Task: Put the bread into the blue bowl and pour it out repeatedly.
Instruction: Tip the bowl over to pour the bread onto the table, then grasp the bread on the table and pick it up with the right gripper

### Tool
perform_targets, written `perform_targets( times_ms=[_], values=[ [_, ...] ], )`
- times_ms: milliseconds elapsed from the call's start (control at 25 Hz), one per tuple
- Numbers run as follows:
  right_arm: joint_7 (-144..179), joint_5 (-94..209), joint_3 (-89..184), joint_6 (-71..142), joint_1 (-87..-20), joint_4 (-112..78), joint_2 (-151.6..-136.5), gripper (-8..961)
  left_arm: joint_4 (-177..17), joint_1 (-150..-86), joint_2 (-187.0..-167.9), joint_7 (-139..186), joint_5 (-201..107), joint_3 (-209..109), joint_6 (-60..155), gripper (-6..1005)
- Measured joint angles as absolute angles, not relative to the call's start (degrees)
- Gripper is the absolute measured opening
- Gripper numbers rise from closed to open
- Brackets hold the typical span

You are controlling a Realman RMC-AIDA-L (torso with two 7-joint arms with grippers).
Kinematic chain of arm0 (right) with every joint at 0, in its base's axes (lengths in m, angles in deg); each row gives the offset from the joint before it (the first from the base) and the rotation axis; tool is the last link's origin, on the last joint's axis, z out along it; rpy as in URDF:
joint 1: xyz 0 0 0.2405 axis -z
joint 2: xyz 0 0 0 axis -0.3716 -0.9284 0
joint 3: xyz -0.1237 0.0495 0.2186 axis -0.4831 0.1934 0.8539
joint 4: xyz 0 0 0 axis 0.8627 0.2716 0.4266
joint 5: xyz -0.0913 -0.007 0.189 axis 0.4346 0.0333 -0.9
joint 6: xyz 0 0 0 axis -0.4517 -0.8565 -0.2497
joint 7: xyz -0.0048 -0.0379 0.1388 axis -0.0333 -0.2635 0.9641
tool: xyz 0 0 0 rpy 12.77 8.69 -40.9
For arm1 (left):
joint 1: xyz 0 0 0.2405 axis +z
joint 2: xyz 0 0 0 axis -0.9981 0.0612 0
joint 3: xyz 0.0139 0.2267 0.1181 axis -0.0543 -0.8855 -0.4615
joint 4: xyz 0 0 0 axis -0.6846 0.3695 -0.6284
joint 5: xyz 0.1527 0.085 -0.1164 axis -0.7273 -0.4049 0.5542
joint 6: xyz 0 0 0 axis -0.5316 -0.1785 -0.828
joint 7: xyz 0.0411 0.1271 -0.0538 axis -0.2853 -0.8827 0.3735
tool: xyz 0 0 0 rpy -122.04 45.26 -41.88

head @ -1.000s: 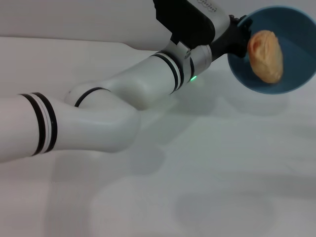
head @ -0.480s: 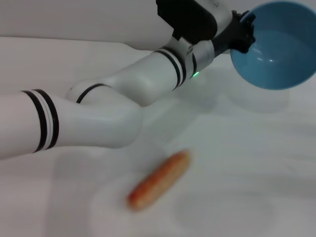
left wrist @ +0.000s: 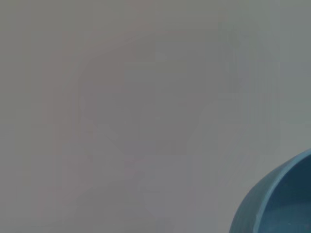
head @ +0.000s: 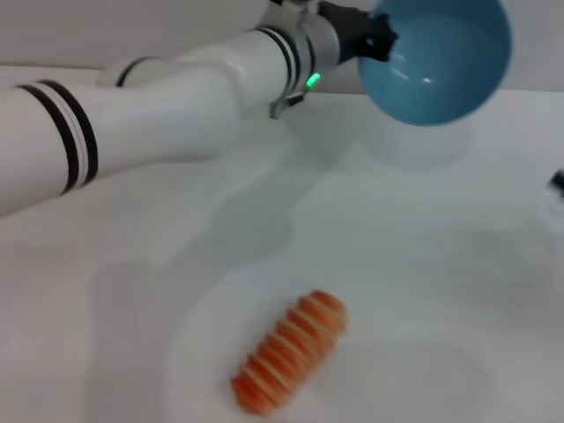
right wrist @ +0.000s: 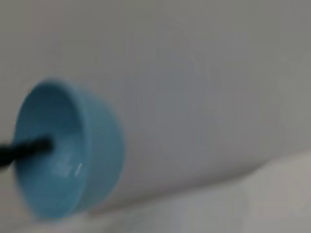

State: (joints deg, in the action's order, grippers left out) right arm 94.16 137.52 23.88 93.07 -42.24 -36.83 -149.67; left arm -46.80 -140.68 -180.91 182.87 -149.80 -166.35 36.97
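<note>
striped orange bread [head: 289,352] flat on table; blue bowl [head: 438,60] tipped, held aloft

The left arm [head: 176,97] is a thick, glossy white tube built in rounded segments. Paired black bands [head: 66,132] ring it near the shoulder end, another pair [head: 295,53] circles it close to the wrist, and a thin black seam [head: 132,66] marks a joint between. A small green light [head: 311,81] glows by the wrist, beyond which the left gripper [head: 366,35] is matte black.

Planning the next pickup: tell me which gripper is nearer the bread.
Probably right. The right gripper peeks in at the table's right edge, while the left gripper holds the bowl up high, far behind the bread.
</note>
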Motion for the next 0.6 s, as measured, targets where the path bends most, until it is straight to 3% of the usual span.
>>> perform_targets(
  times_ms=[240,600],
  values=[
    [109.1,152.1,15.7,97.4,-46.9,-40.2,-149.93,470,-47.9,-141.0,-180.75,182.7,-149.9,-164.6,38.0,-1],
    [113.3,152.2,2.8,96.0,-53.9,-36.9,-150.37,568,-48.3,-140.4,-180.93,182.2,-149.9,-163.7,38.1,0]
  ],
)
